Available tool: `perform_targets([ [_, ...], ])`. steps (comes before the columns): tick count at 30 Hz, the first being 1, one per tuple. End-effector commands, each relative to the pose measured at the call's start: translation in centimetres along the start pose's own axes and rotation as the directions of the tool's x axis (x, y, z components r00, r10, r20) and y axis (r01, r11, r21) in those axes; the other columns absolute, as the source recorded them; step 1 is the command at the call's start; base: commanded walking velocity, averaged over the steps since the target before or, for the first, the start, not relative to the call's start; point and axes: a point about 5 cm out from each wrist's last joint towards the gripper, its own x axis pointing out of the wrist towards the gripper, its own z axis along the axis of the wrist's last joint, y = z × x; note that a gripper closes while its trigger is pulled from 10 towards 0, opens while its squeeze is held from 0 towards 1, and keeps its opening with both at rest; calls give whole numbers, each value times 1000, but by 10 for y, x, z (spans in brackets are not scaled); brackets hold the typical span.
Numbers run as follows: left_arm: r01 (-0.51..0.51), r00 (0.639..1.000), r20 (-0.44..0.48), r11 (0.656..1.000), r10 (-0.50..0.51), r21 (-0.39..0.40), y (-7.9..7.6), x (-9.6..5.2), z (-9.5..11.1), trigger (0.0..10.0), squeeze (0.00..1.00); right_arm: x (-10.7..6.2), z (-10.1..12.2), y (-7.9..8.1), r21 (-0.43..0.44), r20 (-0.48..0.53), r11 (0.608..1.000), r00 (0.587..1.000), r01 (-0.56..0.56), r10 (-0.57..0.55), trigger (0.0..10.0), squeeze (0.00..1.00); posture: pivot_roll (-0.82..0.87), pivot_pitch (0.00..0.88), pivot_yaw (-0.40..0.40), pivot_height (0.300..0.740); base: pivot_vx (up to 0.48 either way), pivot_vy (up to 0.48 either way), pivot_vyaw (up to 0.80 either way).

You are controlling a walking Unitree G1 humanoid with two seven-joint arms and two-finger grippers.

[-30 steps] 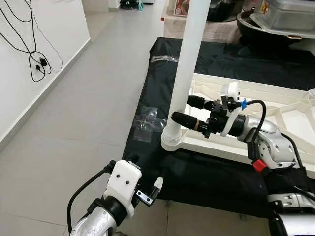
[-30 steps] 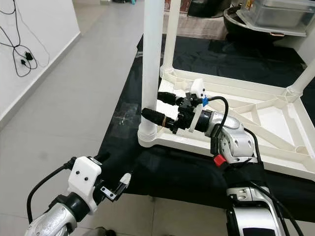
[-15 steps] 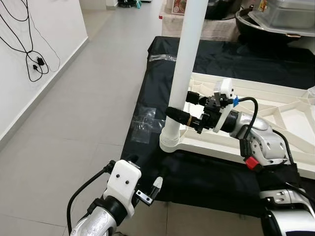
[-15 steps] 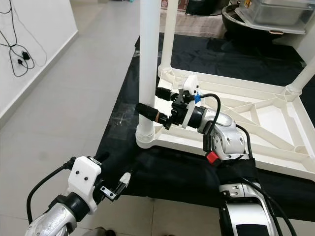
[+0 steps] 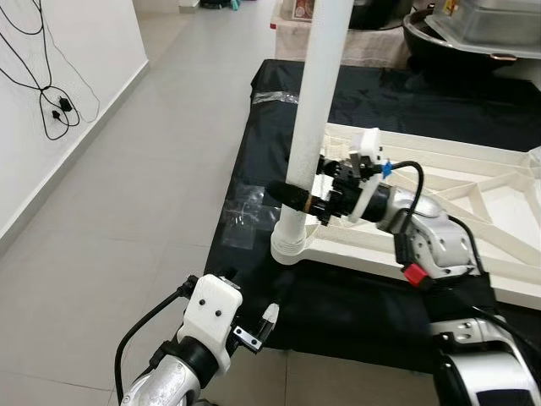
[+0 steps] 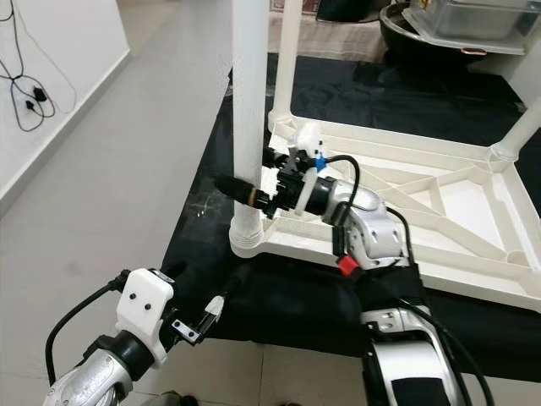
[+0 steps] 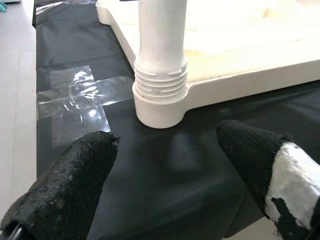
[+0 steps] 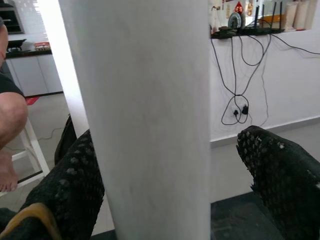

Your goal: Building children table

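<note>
While right gripper (image 5: 300,193) straddles table leg (image 5: 314,110) | floor (image 5: 135,186) alongside open

Bright, even indoor light and sharp head views, with soft shadows on the grey floor (image 5: 127,194). Just ahead of the left gripper (image 7: 165,165), clear tape (image 7: 75,100) throws white glare off the black sheet (image 7: 165,155). Between the right gripper (image 8: 170,185) fingers, the white leg (image 8: 145,115) is soft, nearly washed out. Both grippers' near fingertips (image 7: 75,175) show clearly.
</note>
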Motion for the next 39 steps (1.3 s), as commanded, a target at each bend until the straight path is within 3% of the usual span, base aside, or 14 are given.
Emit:
perform_targets([
  [1,-3,1000,-11,1000,3,5,-1,-1,-2,10000,0,4,0,2,-11,-4,1000,1000,-18,18,10000,0,131,140,-54,740,0,0,0],
  [39,-4,1000,-13,1000,4,6,-1,-1,-3,10000,0,10,-5,6,-8,-10,996,996,-93,93,10000,0,132,144,-56,740,0,0,0],
])
